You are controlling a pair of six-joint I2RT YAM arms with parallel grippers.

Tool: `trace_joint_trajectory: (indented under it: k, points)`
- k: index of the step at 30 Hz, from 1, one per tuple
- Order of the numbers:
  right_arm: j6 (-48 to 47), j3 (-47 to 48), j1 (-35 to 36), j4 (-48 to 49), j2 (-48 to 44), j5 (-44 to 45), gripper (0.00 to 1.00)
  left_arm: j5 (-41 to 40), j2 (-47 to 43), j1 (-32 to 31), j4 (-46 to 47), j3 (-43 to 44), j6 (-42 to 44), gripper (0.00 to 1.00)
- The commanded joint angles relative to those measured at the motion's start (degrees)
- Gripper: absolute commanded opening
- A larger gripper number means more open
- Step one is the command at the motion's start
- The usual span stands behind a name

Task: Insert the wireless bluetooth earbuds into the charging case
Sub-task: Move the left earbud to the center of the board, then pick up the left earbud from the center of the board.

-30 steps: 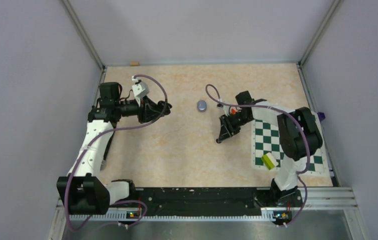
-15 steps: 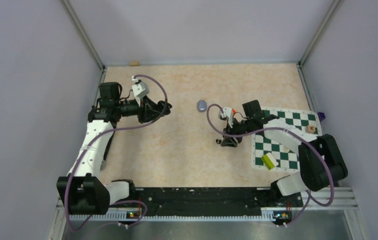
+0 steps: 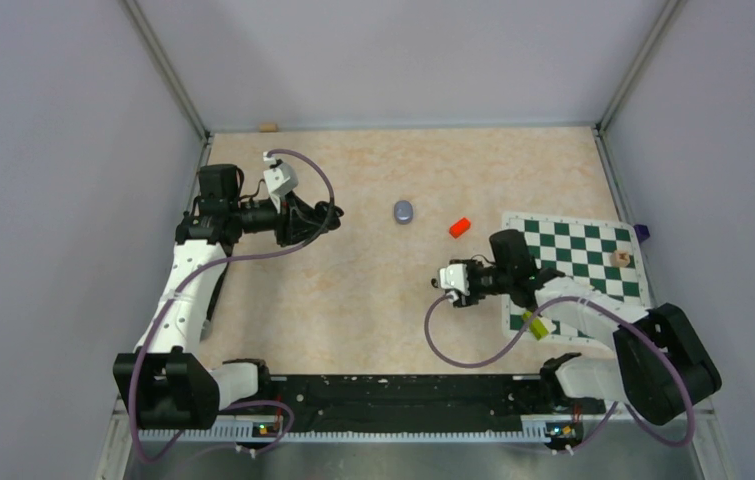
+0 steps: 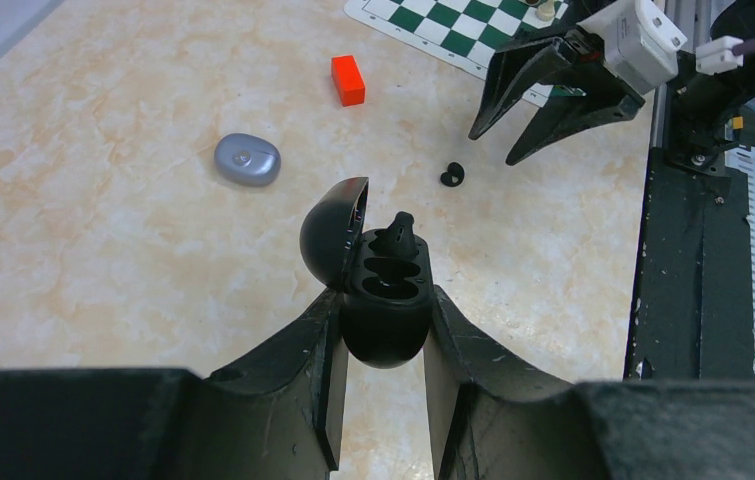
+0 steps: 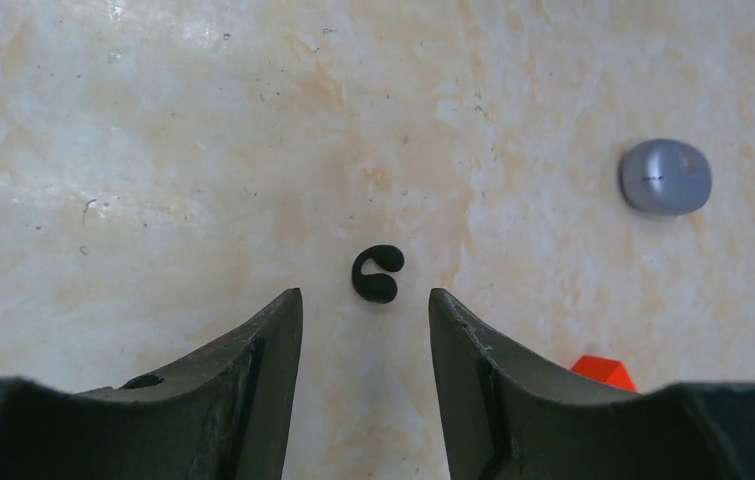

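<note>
My left gripper [image 4: 383, 295] is shut on the open black charging case [image 4: 383, 300] and holds it above the table; in the top view it is at the left [image 3: 328, 215]. One black earbud [image 4: 400, 228] stands in the case's far slot; the near slot is empty. A second black earbud [image 5: 377, 273] lies loose on the table, also in the left wrist view [image 4: 451, 174]. My right gripper [image 5: 363, 295] is open and empty, its fingertips just short of that earbud on either side; the top view shows it low [image 3: 443, 283]. No lilac earbuds show.
A closed lilac-grey case [image 3: 404, 211] lies mid-table, a small red block [image 3: 460, 227] to its right. A green chessboard mat [image 3: 583, 260] lies at the right with a yellow-green block [image 3: 536, 322] and a wooden piece [image 3: 620, 258] on it. Walls enclose the table.
My right arm has swung back toward the near edge and folded low, uncovering the red block; its open gripper now points left at the loose earbud. The left arm has not moved.
</note>
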Motion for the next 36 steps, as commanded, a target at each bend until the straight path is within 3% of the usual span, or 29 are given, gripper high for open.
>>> trace_joint_trajectory:
  k: [1,6,15,23,36]
  points:
    - [-10.1,-1.2,3.4,8.5,-0.5,4.7,0.46,1.9,-1.8,0.0,1.6,-0.2,0.4,0.0]
    - [-13.0,-3.3,7.2,9.0,0.1,8.0,0.35,1.9,-2.0,0.0,1.5,-0.3,0.7,0.0]
    - [-16.1,-5.6,8.0,8.7,0.9,10.8,0.34,2.0,-2.3,0.0,1.5,-0.3,0.8,0.0]
    - [-15.9,-4.8,8.3,8.8,4.6,12.3,0.25,2.0,-2.3,0.0,1.6,-0.3,0.8,0.0]
    - [-15.8,-5.1,9.9,10.9,6.6,14.9,0.25,2.1,-2.2,0.0,1.6,-0.3,0.8,0.0]
